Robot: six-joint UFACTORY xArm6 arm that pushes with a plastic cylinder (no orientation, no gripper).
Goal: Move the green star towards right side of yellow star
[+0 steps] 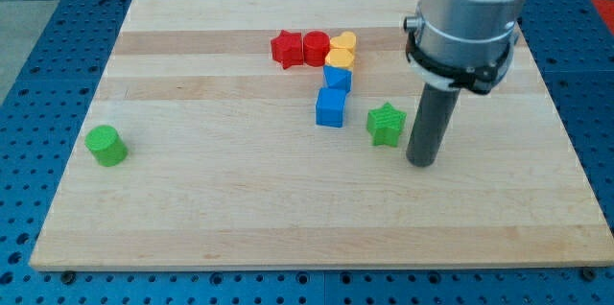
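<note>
The green star [387,124] lies right of the board's middle. My tip [422,162] rests on the board just to the star's right and slightly below it, a small gap apart. Two yellow blocks sit near the view's top: one [346,42] above another [340,58]; their shapes are hard to make out, and which is the star I cannot tell. They lie up and left of the green star.
A red star [285,49] and a red cylinder [315,48] sit left of the yellow blocks. Two blue blocks [337,79] [330,107] line up below them. A green cylinder [106,145] stands far left. The wooden board [192,219] lies on a blue pegboard.
</note>
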